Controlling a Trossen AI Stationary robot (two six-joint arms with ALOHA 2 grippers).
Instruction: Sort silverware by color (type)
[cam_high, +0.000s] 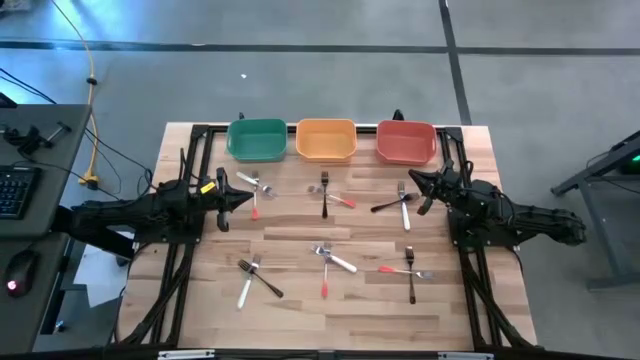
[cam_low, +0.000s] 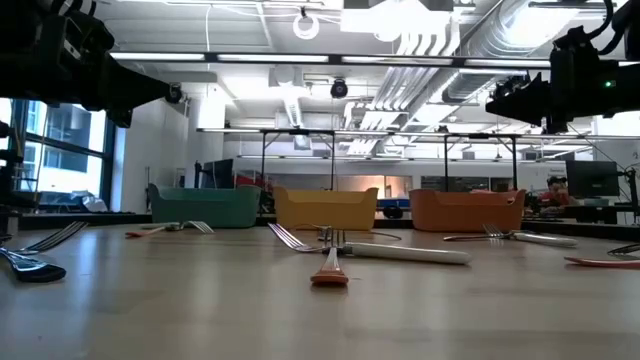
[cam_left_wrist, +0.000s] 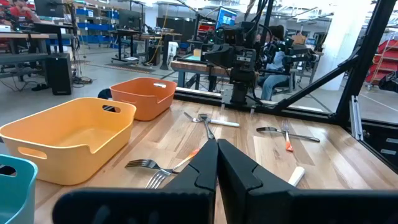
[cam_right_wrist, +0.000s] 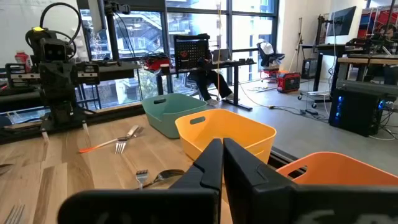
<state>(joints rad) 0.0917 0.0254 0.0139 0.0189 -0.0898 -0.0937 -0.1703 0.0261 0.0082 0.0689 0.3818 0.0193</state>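
The silverware lies in several small crossed clusters (cam_high: 398, 203) on the wooden table: by my left gripper (cam_high: 258, 188), at far centre (cam_high: 328, 195), by my right gripper, and three nearer ones (cam_high: 255, 275), (cam_high: 328, 260), (cam_high: 410, 268). Handles are black, silver-white or red. My left gripper (cam_high: 240, 196) hovers at the left side, fingers shut (cam_left_wrist: 217, 155) and holding nothing. My right gripper (cam_high: 422, 190) hovers at the right side, also shut (cam_right_wrist: 222, 155) and holding nothing. Both are raised above the table in the low view.
Three bins stand in a row along the far edge: green (cam_high: 257, 140), yellow-orange (cam_high: 326, 140) and red (cam_high: 406, 142). A black frame runs around the table's edges (cam_high: 185, 250). Bare wood lies between the clusters. A desk with keyboard and mouse stands left of the table (cam_high: 20, 190).
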